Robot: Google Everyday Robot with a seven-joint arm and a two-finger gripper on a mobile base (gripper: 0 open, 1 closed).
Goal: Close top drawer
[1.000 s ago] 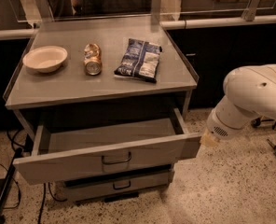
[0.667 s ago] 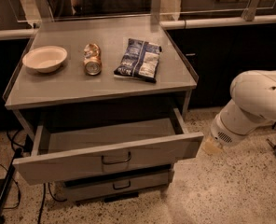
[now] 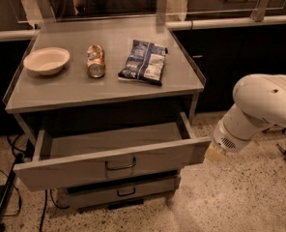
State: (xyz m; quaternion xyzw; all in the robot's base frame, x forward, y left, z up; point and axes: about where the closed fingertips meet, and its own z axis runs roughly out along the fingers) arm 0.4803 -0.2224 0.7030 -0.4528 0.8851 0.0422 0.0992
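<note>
The top drawer is pulled far out of the grey cabinet. Its shallow tray looks empty, and a small dark loop handle sits at the centre of its front panel. My white arm comes in from the right. My gripper is at the arm's lower end, right beside the right end of the drawer's front panel. Only a tan tip shows there.
On the cabinet top lie a white bowl, a crushed can and a dark snack bag. A lower drawer sits under the open one. Cables trail on the speckled floor at left. A counter runs behind.
The arm has shifted only slightly beside the drawer's right end. The drawer is as far out as before.
</note>
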